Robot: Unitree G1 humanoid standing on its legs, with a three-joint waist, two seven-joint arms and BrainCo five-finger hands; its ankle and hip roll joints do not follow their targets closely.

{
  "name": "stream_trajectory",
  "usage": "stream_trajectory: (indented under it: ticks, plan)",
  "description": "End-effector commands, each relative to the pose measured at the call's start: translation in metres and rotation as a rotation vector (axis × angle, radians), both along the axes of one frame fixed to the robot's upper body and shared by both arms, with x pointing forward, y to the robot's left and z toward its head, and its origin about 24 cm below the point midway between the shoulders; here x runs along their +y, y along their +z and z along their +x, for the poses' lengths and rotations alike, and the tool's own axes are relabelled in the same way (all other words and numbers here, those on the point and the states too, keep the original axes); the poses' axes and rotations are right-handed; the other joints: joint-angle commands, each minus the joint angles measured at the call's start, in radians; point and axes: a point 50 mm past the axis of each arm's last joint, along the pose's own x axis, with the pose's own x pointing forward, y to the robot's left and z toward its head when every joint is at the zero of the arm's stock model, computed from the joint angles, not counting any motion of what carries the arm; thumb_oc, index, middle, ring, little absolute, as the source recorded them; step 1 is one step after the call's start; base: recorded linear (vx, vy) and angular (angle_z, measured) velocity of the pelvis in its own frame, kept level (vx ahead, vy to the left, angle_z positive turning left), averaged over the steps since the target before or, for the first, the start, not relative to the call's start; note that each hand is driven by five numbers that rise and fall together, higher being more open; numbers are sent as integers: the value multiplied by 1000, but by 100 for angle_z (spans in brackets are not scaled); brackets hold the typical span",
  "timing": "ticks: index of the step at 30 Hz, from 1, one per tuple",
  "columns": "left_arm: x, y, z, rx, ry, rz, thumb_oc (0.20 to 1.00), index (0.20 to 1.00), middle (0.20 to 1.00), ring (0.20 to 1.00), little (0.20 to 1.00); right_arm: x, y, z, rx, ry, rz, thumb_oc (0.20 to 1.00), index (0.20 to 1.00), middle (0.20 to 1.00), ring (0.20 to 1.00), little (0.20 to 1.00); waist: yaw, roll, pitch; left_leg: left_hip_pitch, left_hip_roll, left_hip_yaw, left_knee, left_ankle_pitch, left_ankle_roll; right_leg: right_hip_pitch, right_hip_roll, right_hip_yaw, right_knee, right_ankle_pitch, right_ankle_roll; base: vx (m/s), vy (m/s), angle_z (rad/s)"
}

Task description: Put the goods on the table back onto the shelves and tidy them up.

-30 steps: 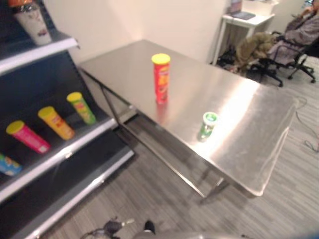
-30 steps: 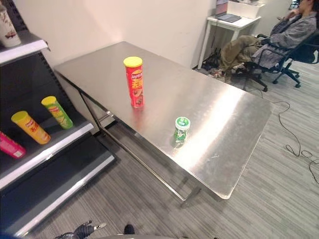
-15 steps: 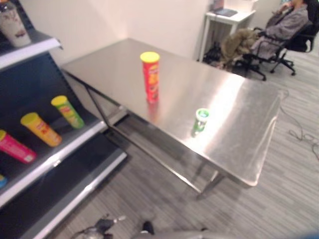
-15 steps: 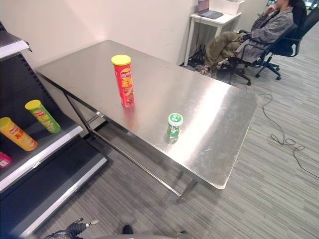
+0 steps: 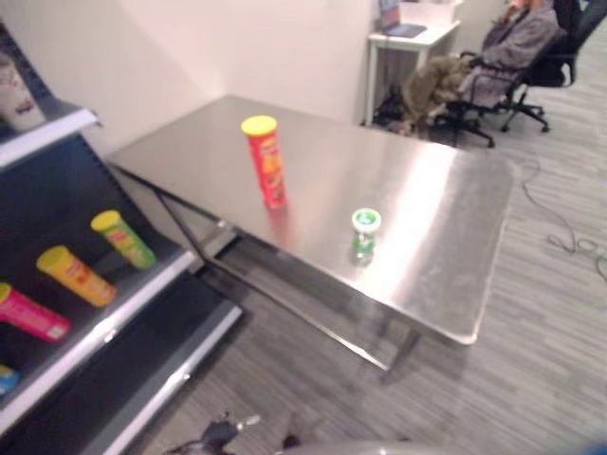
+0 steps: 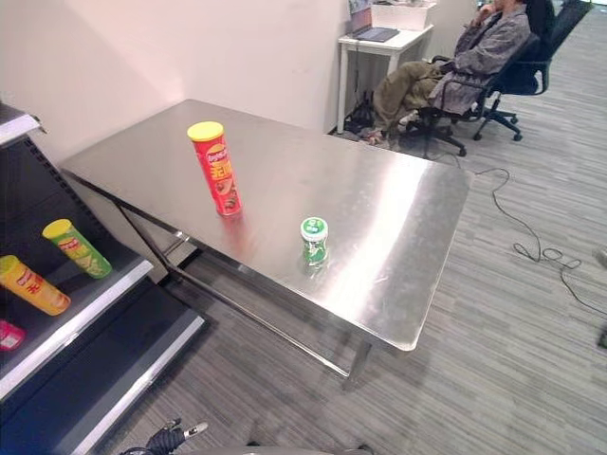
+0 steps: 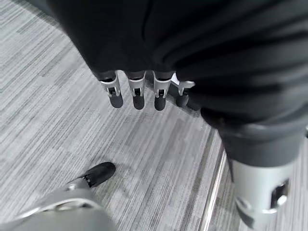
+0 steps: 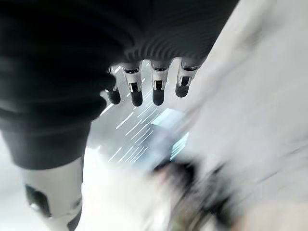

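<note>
A tall red chip can [image 5: 266,159] with a yellow lid stands upright near the middle of the steel table [image 5: 446,218]. A small green jar [image 5: 365,233] with a green-and-white lid stands closer to the table's front edge, to the right of the can. Left of the table is the dark shelf unit [image 5: 114,327], with a green can [image 5: 123,239], a yellow can [image 5: 76,275] and a pink can [image 5: 33,313] standing on one shelf. My left hand [image 7: 138,91] hangs open over the grey floor, holding nothing. My right hand [image 8: 158,86] is open too, with nothing in it.
A pale cup [image 5: 17,90] stands on the upper shelf. A person [image 6: 474,52] sits in an office chair at the back right, beside a white desk [image 6: 379,38]. A cable [image 6: 531,237] lies on the floor right of the table. Grey floor runs between me and the table.
The whole picture has shifted, so the camera moved: the shelf sits further left and the table more central. The red can and green jar keep their places on the table.
</note>
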Motion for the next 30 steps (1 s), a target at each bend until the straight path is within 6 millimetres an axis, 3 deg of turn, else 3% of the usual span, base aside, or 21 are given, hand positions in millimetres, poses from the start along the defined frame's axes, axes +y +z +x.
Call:
stream_trajectory:
  ticks: [1,6,10,18,30]
  plan:
    - [16,8,19,-38,-74,52,1000,1000,1000,1000,1000,31,35,29,-46,213,-141,1000,1000,1000,1000,1000,78,-16,20,81,43,-7,11,-121,-51,-39,-57,-95,46,55,42,0,-37,15]
    - [16,7,15,-33,-80,47,1000,1000,1000,1000,1000,57,35,47,50,372,-211,1000,1000,1000,1000,1000,102,-20,15,70,47,-18,11,-107,-57,-32,-54,-109,47,50,34,-9,-25,20]
    - [18,8,13,-30,-84,50,1000,1000,1000,1000,1000,72,20,61,215,478,-284,1000,1000,1000,1000,1000,124,-19,15,61,51,-32,11,-97,-64,-21,-53,-129,48,43,28,-14,-20,11]
    - [19,8,14,-27,-94,52,1000,1000,1000,1000,1000,87,-5,81,367,556,-326,1000,1000,1000,1000,1000,150,-18,14,46,50,-60,11,-86,-70,-12,-53,-156,55,32,21,-6,-14,7]
    - [16,6,8,-12,-89,60,1000,1000,1000,1000,1000,99,-27,103,440,544,-383,1000,1000,1000,1000,1000,196,-12,19,23,43,-110,11,-73,-74,10,-58,-218,71,19,14,8,-6,20]
